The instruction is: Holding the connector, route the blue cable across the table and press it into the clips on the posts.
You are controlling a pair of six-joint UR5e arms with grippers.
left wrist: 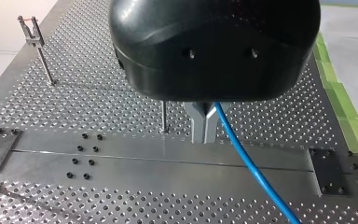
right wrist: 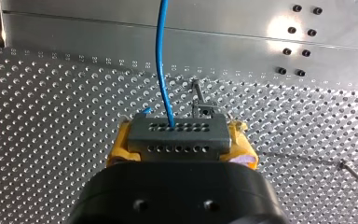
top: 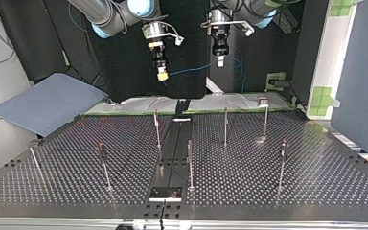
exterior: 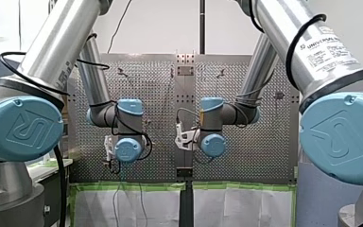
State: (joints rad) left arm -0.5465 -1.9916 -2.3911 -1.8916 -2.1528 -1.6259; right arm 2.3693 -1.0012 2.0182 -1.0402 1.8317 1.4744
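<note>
My right gripper holds the connector (grey); my left gripper, at its top-view 3 o'clock, pinches the cable.

1. The cable ahead of my right claw is bright blue.
2. The connector between that claw's yellow pads is grey, with two rows of small holes.
3. Black body and bare metal fingers on my left claw.
4. The table under it is silver, dotted all over with holes; the tape beside it is green.
</note>
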